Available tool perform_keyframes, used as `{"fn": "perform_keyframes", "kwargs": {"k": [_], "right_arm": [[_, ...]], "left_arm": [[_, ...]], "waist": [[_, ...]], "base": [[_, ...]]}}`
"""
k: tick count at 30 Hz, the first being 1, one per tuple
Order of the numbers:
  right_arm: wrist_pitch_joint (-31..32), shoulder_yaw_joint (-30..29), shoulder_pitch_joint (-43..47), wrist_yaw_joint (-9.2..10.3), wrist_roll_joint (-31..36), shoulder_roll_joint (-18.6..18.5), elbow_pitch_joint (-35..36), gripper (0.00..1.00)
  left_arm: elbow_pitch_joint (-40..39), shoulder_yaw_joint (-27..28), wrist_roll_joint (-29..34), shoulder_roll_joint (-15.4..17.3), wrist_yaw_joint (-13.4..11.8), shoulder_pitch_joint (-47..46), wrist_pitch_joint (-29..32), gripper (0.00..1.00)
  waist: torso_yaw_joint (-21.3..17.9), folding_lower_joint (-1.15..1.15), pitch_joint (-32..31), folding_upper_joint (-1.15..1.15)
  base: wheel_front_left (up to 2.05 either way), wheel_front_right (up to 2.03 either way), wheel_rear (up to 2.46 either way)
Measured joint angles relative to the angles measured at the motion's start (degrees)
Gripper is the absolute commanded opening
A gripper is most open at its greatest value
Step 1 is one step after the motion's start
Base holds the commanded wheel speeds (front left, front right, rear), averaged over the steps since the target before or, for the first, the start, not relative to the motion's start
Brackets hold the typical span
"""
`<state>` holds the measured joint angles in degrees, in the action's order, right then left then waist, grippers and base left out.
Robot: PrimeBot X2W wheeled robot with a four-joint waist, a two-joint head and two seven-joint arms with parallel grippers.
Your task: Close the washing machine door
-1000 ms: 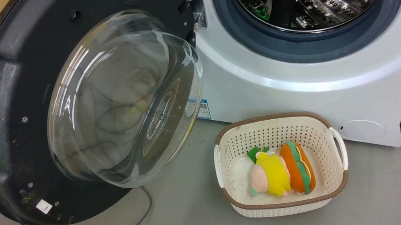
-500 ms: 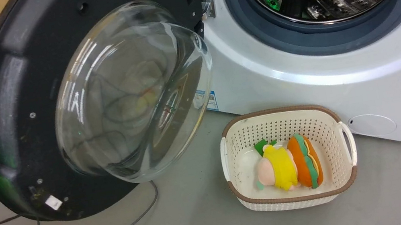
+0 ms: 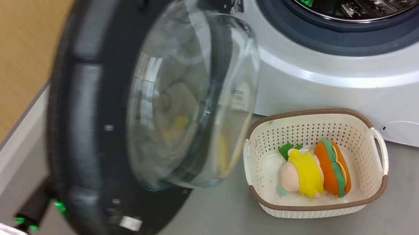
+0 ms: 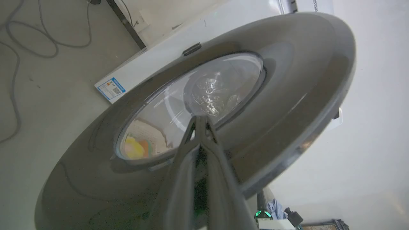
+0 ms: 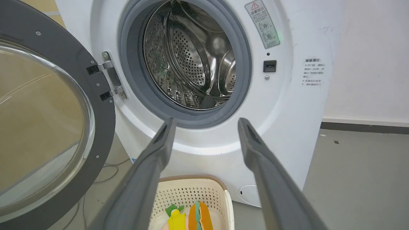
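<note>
The washing machine door is not shut yet — it stands about half open, out from the washing machine. The left gripper has its fingers squeezed together, empty, tips at the door's outer side. The right gripper is spread wide, empty. The push home is left.

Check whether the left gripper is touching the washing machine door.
Yes. The left wrist view looks along the shut left gripper, whose tips overlap the washing machine door, and the door is swinging in as it pushes.
</note>
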<state>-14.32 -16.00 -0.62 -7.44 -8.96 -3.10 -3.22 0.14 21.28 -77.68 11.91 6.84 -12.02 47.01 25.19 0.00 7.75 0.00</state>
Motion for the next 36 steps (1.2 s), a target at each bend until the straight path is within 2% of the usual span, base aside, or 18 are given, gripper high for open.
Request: {"fn": "perform_keyframes", "kwargs": {"k": [6,10,17,26,36], "right_arm": [[-0.42,0.51,-0.26,0.00,-0.20,0.07,-0.26,1.00],[-0.43,0.83,-0.28,0.00,-0.21,0.08,-0.35,1.00],[-0.43,1.21,-0.28,0.00,-0.21,0.10,-0.30,1.00],[-0.43,1.03,-1.14,0.00,-0.21,0.15,-0.30,1.00],[-0.43,1.71,-2.33,0.00,-1.62,0.18,-0.36,1.00]], "left_arm": [[-9.68,-6.30,-1.68,-1.67,0.34,4.32,0.77,0.00],[-15.45,-11.96,1.26,-1.18,0.37,6.93,-0.97,0.00],[-19.18,-23.06,1.98,-0.68,0.37,7.79,-4.60,0.00],[-16.14,-34.31,3.38,-0.24,0.37,2.50,-15.15,0.00],[-5.73,-44.79,3.85,0.19,0.38,-5.39,-29.92,0.00]], "waist": [[-0.67,0.00,-0.60,0.00],[-2.32,0.00,-1.29,0.00],[-6.57,0.00,-1.93,0.00],[-14.09,0.00,-1.14,0.00],[-23.21,0.00,0.66,0.00]], "base": [[0.00,0.00,0.00],[0.00,0.00,0.00],[0.00,0.00,0.00],[0.00,0.00,0.00],[0.00,0.00,0.00]]}}
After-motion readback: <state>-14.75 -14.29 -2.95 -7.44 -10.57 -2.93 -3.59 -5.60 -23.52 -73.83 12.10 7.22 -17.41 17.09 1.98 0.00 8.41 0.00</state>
